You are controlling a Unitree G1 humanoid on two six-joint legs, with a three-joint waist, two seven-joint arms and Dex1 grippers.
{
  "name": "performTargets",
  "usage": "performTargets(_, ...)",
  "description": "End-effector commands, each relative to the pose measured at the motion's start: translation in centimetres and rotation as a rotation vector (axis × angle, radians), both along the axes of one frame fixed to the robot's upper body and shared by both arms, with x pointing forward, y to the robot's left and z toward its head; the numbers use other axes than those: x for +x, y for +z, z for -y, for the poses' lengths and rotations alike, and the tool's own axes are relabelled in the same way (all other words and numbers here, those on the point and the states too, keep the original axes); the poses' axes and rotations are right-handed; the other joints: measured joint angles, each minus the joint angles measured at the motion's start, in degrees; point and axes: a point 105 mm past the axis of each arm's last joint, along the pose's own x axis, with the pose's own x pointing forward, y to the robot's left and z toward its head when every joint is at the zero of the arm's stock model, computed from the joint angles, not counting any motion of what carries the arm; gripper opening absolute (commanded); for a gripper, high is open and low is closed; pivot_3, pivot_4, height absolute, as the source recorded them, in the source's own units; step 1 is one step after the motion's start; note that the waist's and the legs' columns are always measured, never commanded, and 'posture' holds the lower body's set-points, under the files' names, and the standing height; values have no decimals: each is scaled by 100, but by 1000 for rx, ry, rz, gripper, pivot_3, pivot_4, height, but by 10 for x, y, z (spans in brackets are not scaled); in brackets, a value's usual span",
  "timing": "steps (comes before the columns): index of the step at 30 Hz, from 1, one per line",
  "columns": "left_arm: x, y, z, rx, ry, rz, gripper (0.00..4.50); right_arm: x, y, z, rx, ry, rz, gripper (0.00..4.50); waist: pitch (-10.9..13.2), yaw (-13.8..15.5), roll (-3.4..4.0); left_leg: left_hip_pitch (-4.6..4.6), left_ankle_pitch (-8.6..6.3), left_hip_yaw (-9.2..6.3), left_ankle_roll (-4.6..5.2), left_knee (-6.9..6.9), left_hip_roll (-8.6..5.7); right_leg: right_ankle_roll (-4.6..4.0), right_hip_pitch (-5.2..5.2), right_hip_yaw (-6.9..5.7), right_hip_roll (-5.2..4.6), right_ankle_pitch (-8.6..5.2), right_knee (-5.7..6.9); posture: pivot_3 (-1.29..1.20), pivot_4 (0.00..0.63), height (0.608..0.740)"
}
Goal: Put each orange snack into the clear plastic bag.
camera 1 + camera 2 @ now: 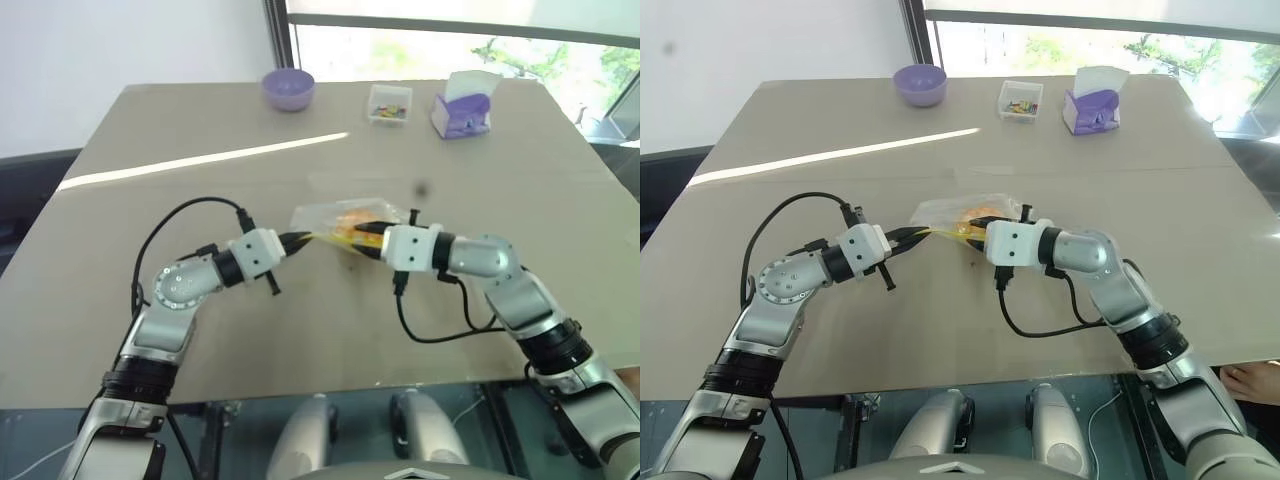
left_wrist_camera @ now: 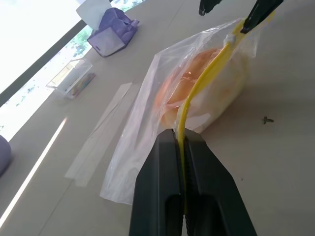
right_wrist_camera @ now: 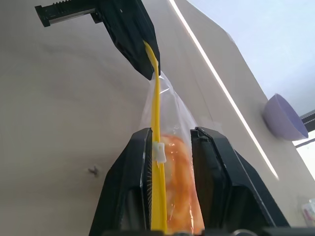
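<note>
From overhead we see the bag (image 1: pixel 340 222) mid-table with the bun (image 2: pixel 197 83) inside. Our left gripper (image 2: pixel 182 147) is clamped on the yellow strip (image 3: pixel 156 103) — our right gripper (image 3: pixel 170 140) stands parted around strip and slider, contact unclear.

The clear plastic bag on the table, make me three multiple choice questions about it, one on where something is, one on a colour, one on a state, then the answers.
1. Where is the orange snack?
A. inside the clear plastic bag
B. in the purple bowl
C. bare on the table

2. What colour is the bag's seal strip?
A. purple
B. yellow
C. black

3. How does the left gripper stand?
A. wide open above the bag
B. shut on the tissue box
C. shut on the bag's seal strip

Answers: 1 A, the snack shows orange through the crinkly plastic. 2 B, a yellow band runs along the bag's edge. 3 C, its black fingers pinch the strip's end in the left wrist view.
</note>
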Motion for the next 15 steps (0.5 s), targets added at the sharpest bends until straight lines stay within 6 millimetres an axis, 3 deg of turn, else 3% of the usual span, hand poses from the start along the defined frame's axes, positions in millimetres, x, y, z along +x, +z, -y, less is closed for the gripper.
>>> performTargets(1,-3,13,3,-2,-17,61,0,1,7,-3,-7,16,38,1328,0,-1,0,0,0,0,0,0,0,0,0,0,0,0,0,0,150,740)
performTargets(10,-6,14,4,0,-19,64,0,7,5,-1,-19,11,27,1328,0,-7,0,1,0,1,0,0,0,0,0,1,1,0,1,0,150,740)
performTargets(13,-6,14,4,1,-18,65,0,8,7,-2,-19,16,28,25,0,-8,0,1,0,0,0,-1,1,0,-1,0,1,0,1,0,150,740)
performTargets(15,-7,14,4,1,-17,64,0,7,7,-2,-19,19,28,25,0,-7,0,1,0,0,0,-1,1,0,-1,0,1,0,1,0,150,740)
